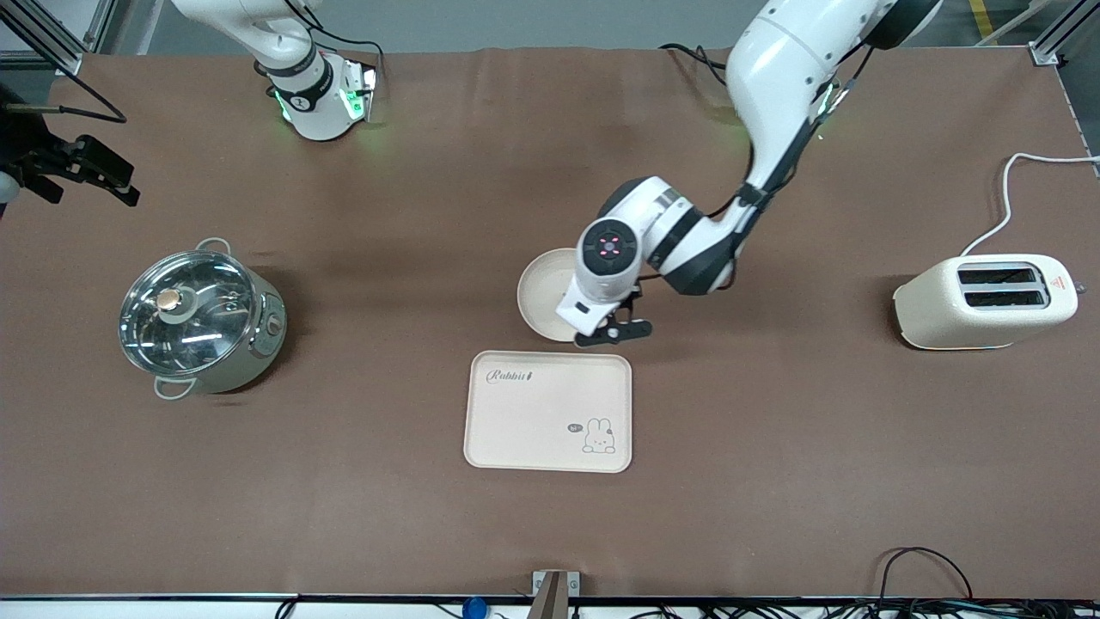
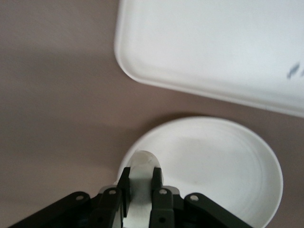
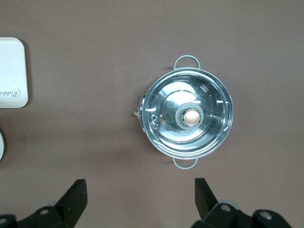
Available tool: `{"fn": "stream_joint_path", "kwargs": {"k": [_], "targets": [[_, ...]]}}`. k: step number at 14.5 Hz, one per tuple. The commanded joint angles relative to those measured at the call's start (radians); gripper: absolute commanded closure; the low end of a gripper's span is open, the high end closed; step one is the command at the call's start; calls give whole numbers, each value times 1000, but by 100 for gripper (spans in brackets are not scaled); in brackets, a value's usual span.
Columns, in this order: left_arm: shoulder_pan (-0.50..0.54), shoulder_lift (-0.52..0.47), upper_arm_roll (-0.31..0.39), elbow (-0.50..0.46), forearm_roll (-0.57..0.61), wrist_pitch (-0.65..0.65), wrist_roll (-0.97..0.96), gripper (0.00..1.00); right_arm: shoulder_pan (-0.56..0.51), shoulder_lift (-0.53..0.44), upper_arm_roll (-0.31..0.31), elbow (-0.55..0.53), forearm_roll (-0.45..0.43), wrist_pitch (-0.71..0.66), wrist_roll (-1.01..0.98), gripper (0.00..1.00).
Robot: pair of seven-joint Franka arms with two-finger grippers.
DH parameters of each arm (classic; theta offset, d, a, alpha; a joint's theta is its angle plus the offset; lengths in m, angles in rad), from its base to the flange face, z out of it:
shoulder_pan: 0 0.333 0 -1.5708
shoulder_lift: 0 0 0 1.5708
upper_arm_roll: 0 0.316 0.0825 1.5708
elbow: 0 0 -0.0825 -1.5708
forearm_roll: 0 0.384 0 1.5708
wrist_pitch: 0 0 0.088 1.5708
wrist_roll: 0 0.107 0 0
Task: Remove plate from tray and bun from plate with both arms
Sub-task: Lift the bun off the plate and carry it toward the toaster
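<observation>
Just beside the tray, on the table, sits the plate (stiff, slick, probably light); the left gripper pinches the bun above it. Right gripper waits, spread, above the pot.

Cream on brown
Plain cream plate beneath the black left tool; cream tray with bunny drawing; brown surface.

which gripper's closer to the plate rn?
Left. The left gripper is at the plate, fingers shut on the bun at the plate's rim. The right gripper hangs open over bare table near the pot, well away from it.
</observation>
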Motion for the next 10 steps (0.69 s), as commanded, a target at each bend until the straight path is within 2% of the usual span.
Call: {"fn": "stream_joint_path", "kwargs": {"k": [1,4,10], "targets": [[104,-29,0,-25,17,-36,63,79,-13,8,12,13,20,-10,3,0],[229,-18,1,-29,63,-53,109,79,-12,7,11,13,22,-12,3,0],[394,63,3,-22,92,-36,137,79,-13,7,12,13,22,-13,3,0]]}}
